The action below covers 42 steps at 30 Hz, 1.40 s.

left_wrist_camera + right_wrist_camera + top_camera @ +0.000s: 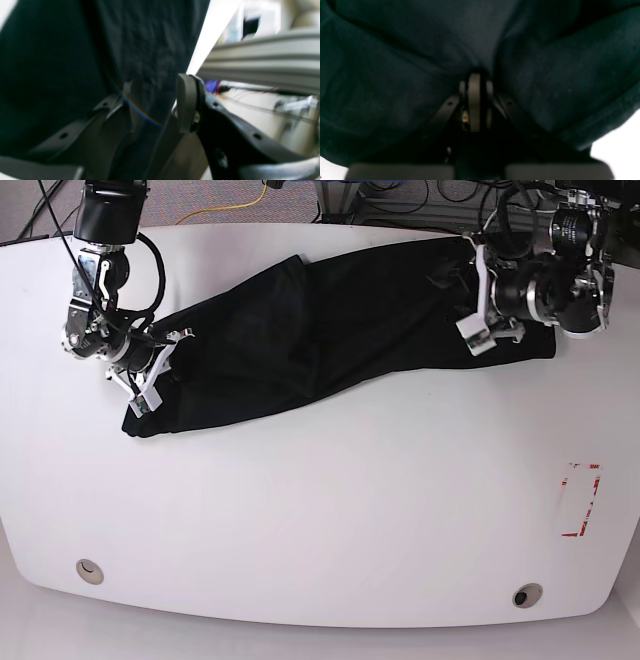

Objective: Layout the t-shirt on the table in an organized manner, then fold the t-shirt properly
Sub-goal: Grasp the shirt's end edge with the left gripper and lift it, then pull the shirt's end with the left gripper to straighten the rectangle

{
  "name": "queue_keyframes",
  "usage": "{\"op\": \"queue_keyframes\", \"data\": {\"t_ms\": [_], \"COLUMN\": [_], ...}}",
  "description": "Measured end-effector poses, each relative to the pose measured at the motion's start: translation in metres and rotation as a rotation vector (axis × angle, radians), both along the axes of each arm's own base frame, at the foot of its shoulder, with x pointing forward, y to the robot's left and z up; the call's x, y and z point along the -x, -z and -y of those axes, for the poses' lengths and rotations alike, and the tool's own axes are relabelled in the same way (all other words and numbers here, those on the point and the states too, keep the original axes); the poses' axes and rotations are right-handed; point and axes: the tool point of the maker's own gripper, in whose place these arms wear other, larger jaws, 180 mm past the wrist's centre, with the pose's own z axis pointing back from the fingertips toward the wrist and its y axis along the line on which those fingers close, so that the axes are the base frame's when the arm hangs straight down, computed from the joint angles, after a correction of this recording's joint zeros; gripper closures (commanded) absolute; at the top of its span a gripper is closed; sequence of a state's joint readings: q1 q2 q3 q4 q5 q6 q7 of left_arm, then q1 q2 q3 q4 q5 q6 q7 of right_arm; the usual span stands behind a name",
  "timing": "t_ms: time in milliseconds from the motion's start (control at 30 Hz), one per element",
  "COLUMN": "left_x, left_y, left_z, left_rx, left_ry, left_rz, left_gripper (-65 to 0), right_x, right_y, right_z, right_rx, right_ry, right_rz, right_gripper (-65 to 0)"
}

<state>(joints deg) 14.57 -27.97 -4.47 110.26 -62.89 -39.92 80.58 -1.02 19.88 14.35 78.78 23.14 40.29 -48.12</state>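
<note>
The t-shirt (330, 330) lies as a long crumpled band across the far half of the table (300, 510), running from about nine o'clock up to two o'clock. At its nine o'clock end you have the right gripper (152, 375), jaws pinched tight on a bunch of the black cloth; its wrist view shows the fingers (474, 105) pressed together with fabric bulging on both sides. That end's hem sits well inside the table's left edge. Moving across, the near half of the white top is bare out to the two grommets (89, 570) at about eight and five o'clock and the red tape outline (580, 500) at four. At two o'clock your left gripper (482, 308) is over the shirt's other end, jaws part-way apart with nothing between the fingers (186, 100), close to the far right edge.
</note>
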Motion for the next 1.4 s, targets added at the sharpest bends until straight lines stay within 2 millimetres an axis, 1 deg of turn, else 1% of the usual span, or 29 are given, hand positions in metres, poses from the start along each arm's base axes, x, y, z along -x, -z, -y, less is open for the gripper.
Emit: {"op": "queue_keyframes", "data": {"t_ms": [33,67,100,167,200,233,267,300,367,433,533,633,667,700,833,900,967,1033,1100,1167,1200,1300,1333,1400], "left_x": [-0.007,-0.011,-0.02,-0.029,-0.034,-0.035,-0.039,-0.04,-0.046,-0.049,-0.048,-0.041,-0.04,-0.036,-0.023,-0.017,-0.011,-0.008,-0.005,-0.003,-0.002,0.0,-0.001,-0.003], "left_y": [-0.006,-0.009,-0.016,-0.025,-0.031,-0.032,-0.036,-0.037,-0.042,-0.043,-0.035,-0.022,-0.018,-0.013,0.005,0.011,0.018,0.023,0.028,0.032,0.033,0.037,0.038,0.038], "left_z": [-0.011,-0.016,-0.028,-0.043,-0.051,-0.054,-0.065,-0.071,-0.086,-0.096,-0.097,-0.091,-0.09,-0.089,-0.089,-0.087,-0.085,-0.085,-0.088,-0.092,-0.094,-0.097,-0.098,-0.097], "left_rx": [-0.006,-0.008,-0.013,-0.016,-0.016,-0.022,-0.036,-0.048,-0.071,-0.092,-0.115,-0.113,-0.116,-0.124,-0.171,-0.178,-0.188,-0.2,-0.237,-0.272,-0.286,-0.315,-0.324,-0.341], "left_ry": [-0.032,-0.05,-0.089,-0.146,-0.181,-0.19,-0.221,-0.24,-0.297,-0.338,-0.368,-0.405,-0.421,-0.424,-0.455,-0.466,-0.478,-0.486,-0.499,-0.505,-0.509,-0.516,-0.516,-0.504], "left_rz": [0.023,0.036,0.063,0.099,0.121,0.127,0.143,0.153,0.182,0.198,0.188,0.139,0.134,0.118,0.07,0.048,0.028,0.017,0.007,0.001,-0.002,-0.008,-0.007,-0.003], "left_gripper": [-22.1,-22.1,-22.1,-22.1,-22.1,-22.1,-22.1,-22.1,-22.1,-21.9,-21.9,-21.8,-21.8,-21.7,-21.7,-21.7,-21.7,-21.7,-21.7,-21.7,-21.7,-21.8,-21.8,-21.8], "right_x": [0.0,0.0,0.001,0.004,0.009,0.011,0.014,0.014,0.012,0.003,-0.006,-0.009,-0.007,-0.005,0.007,0.011,0.021,0.03,0.039,0.045,0.045,0.046,0.047,0.047], "right_y": [-0.001,-0.003,-0.005,-0.009,-0.009,-0.014,-0.016,-0.02,-0.032,-0.049,-0.073,-0.09,-0.092,-0.094,-0.093,-0.091,-0.087,-0.081,-0.07,-0.058,-0.054,-0.037,-0.029,-0.018], "right_z": [0.0,-0.001,-0.002,0.003,0.006,0.011,0.013,0.018,0.023,0.022,0.011,-0.01,-0.018,-0.021,-0.043,-0.061,-0.083,-0.093,-0.096,-0.098,-0.101,-0.102,-0.099,-0.097], "right_rx": [0.002,0.009,0.016,0.065,0.086,0.118,0.133,0.162,0.202,0.219,0.235,0.222,0.217,0.237,0.264,0.22,0.139,0.111,0.113,0.098,0.073,0.037,0.048,0.03], "right_ry": [-0.002,-0.008,-0.013,-0.02,-0.022,-0.026,-0.029,-0.023,-0.015,-0.011,-0.028,-0.063,-0.072,-0.083,-0.149,-0.187,-0.231,-0.254,-0.269,-0.265,-0.26,-0.239,-0.224,-0.206], "right_rz": [0.003,0.003,0.001,-0.014,-0.035,-0.043,-0.048,-0.054,-0.04,0.013,0.08,0.13,0.133,0.128,0.089,0.089,0.087,0.074,0.035,0.005,0.003,-0.028,-0.045,-0.05], "right_gripper": [-3.3,-3.5,-3.5,-3.5,-3.5,-3.5,-3.5,-3.5,-3.5,-3.5,-3.5,-3.5,-3.5,-3.5,-3.5,-3.5,-3.5,-3.5,-3.5,-3.3,-3.3,-3.3,-3.3,-3.3]}}
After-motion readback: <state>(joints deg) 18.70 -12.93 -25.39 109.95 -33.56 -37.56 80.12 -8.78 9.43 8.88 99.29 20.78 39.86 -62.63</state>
